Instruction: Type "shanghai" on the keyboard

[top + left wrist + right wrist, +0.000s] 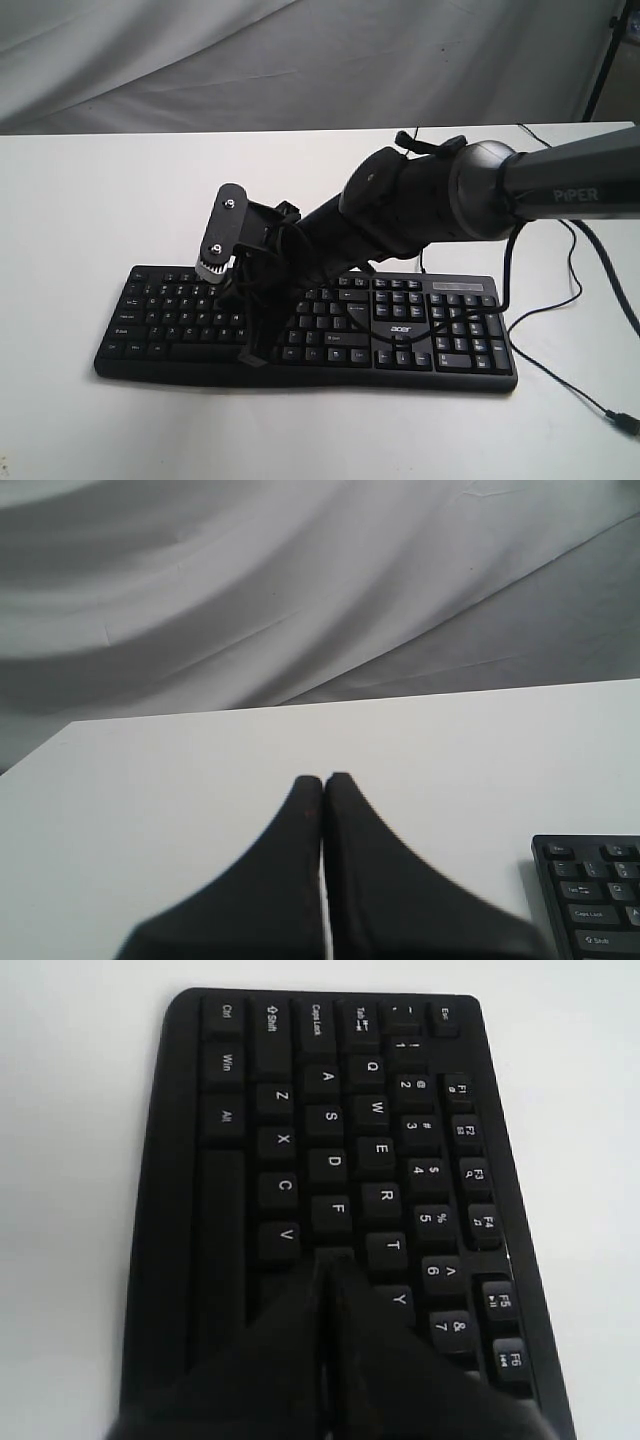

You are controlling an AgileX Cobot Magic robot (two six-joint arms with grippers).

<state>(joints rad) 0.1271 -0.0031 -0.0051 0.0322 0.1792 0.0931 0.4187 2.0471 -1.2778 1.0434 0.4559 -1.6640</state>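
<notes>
The black keyboard lies across the white table, its number pad and "acer" logo toward the right. My right arm reaches over it from the right. In the right wrist view the right gripper is shut with nothing in it, and its tips cover the key just past F in the home row, beside T and V. In the exterior view the right gripper sits low over the left half of the keys. The left gripper is shut and empty above bare table, with the keyboard's Esc corner off to one side.
A thin black cable trails from the keyboard across the table to the right front. Grey cloth hangs behind the table's far edge. A black stand leg rises at the back right.
</notes>
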